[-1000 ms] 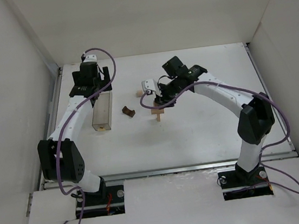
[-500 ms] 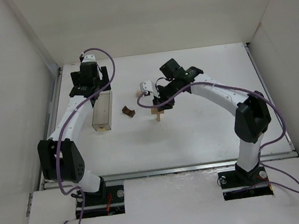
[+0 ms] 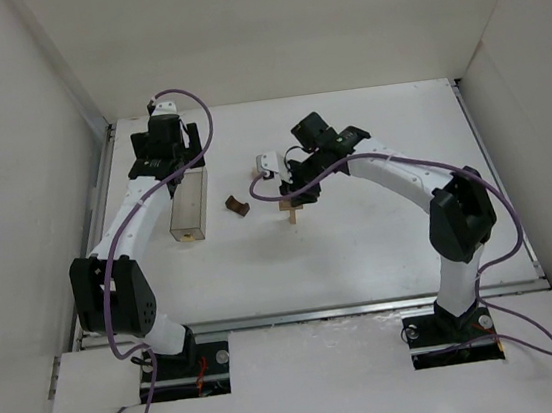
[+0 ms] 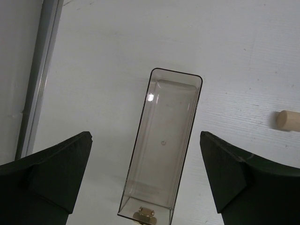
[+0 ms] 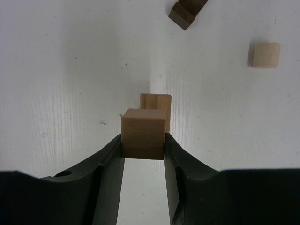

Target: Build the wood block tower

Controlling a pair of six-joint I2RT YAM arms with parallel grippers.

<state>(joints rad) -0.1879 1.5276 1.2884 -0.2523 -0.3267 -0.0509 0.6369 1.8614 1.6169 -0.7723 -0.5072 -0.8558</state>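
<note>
- Change over the last second: slight drift of the right gripper (image 3: 290, 187) toward the left of the overhead frame, with the elbow drawn in behind it. No lift and no release noted.
- Fingers of the right gripper clamped on a pale block (image 5: 143, 126), gripped by its two side faces, low centre of the wrist view.
- Directly beyond that piece, a second pale block (image 5: 156, 101). Touching or just apart: not possible to tell.
- Position of the wood block tower (image 3: 292, 211): middle of the overhead frame, under the right gripper. Pale post with a crosspiece on top, in the same spot in all three overhead pictures as far as can be made out.
- Judged meaning for the task: fine alignment of a piece at the tower, with placement not finished while the fingers are clamped.
- Off the stack: dark arch block (image 3: 237, 205) lying on the table (image 3: 381, 244) just left of the tower. Small pale piece (image 3: 258, 171) loose above it in the frame. Both where they lay a second ago.
- Left gripper (image 4: 145, 140): fingers spread wide, nothing between them, poised over the clear box (image 4: 173, 108) at left of centre. No shift from the earlier pictures.
- Something small and tan at the bottom edge of the left wrist view, at the end of the box. Identity unclear.
- Judged risk: narrow post, easily tipped by a sideways nudge on release.
</note>
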